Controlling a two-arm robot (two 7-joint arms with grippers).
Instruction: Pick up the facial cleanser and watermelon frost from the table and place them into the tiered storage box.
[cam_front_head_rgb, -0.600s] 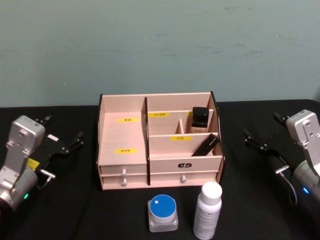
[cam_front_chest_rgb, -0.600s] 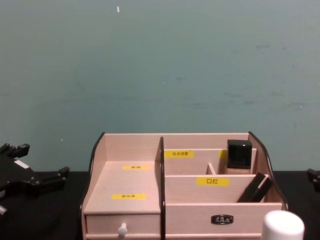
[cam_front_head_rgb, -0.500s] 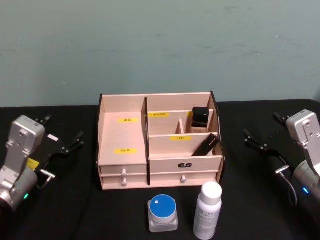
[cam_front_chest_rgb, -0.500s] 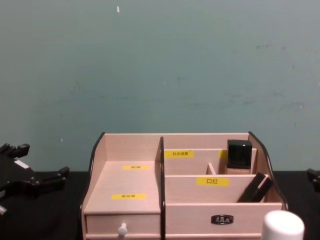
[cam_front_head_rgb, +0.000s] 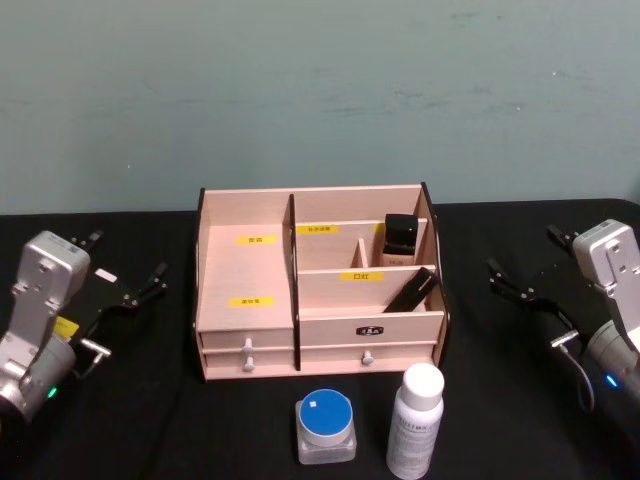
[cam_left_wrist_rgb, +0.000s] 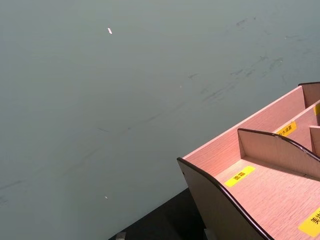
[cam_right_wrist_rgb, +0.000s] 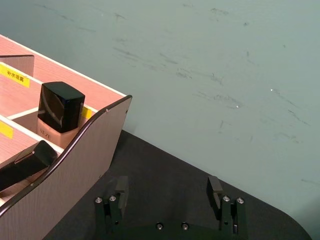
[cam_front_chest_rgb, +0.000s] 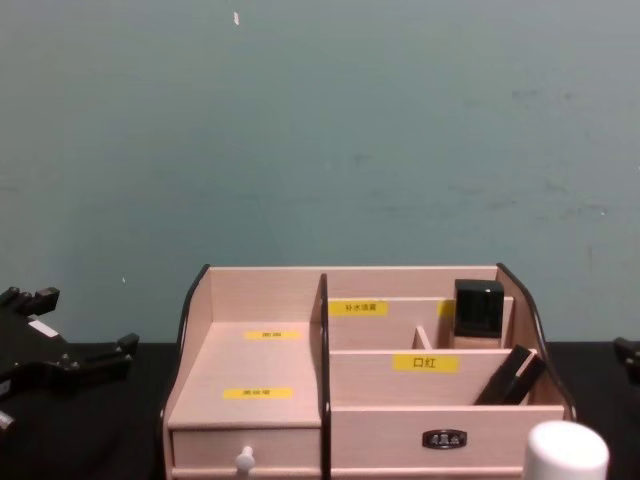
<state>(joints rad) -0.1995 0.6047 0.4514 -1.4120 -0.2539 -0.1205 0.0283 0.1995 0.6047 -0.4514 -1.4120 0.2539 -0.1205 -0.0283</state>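
The facial cleanser (cam_front_head_rgb: 415, 420), a white bottle with a white cap (cam_front_chest_rgb: 567, 452), stands on the black table in front of the tiered storage box (cam_front_head_rgb: 245, 275). Left of it sits the watermelon frost (cam_front_head_rgb: 326, 425), a small clear jar with a blue lid. The pale wooden box (cam_front_chest_rgb: 262, 365) has stepped compartments with yellow labels and drawers below. My left gripper (cam_front_head_rgb: 125, 258) hovers open at the table's left, well clear of the box. My right gripper (cam_front_head_rgb: 525, 255) hovers open at the right, its fingers (cam_right_wrist_rgb: 121, 186) spread with nothing between them.
A black-capped bottle (cam_front_head_rgb: 400, 238) and a black tube (cam_front_head_rgb: 410, 290) stand in the box's right compartments. The box's left tiers (cam_left_wrist_rgb: 270, 185) hold nothing. A teal wall rises behind the table. Black tabletop lies bare on both sides of the box.
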